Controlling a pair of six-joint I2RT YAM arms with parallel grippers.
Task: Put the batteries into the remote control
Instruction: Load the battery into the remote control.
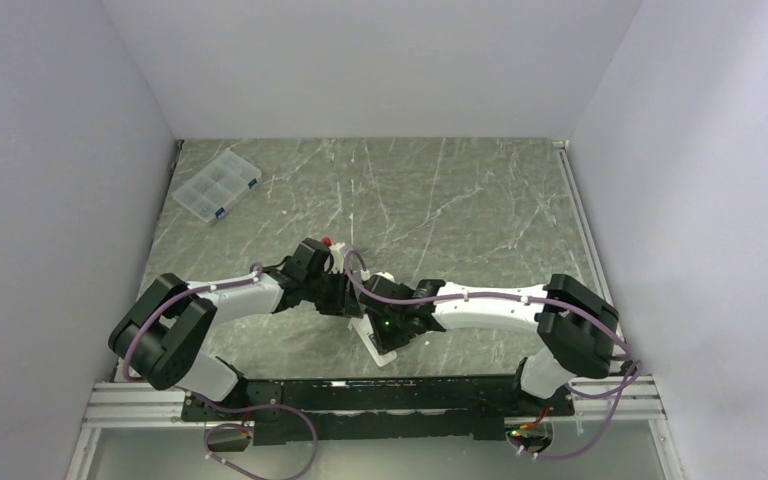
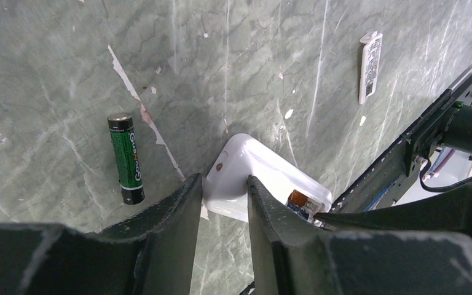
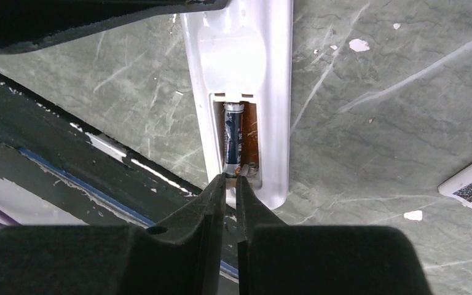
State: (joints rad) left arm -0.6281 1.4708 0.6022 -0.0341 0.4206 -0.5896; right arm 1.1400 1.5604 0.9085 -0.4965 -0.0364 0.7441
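the remote control (image 3: pixel 239 67) lies back up near the middle of the table (image 1: pixel 460 200), with its reddish-brown recess (image 3: pixel 253 135) uncovered. one battery (image 3: pixel 232 138) lies in the 9 o'clock slot of the recess, and the slot beside it at 3 o'clock is bare. the right gripper (image 3: pixel 230 179) has its fingers pressed almost together with nothing pinched between them. its tips sit at the 6 o'clock end of that battery, by the metal contact (image 3: pixel 246 167). the left gripper (image 2: pixel 224 190) has its fingers a little apart at the rounded end of the remote control. i cannot tell whether they pinch it or only steady it.

the second battery (image 2: pixel 126 158) lies loose on the table, at 9 o'clock from the remote control in the left wrist view and apart from it. the small white cover (image 2: pixel 370 66) lies off at 1 o'clock. a clear compartment box (image 1: pixel 217 185) sits at 10 o'clock on the table, out of play.

the step in hand looks like seating the first battery. to do it well, the closed tips should bear straight down on the near end of the battery, gently, until it lies flat between the contacts. the other arm should hold the remote control firm so it neither slides nor tips. the risks i see are the tips slipping off the round battery, or catching and bending the contact. a slow, centred push is the safer choice.
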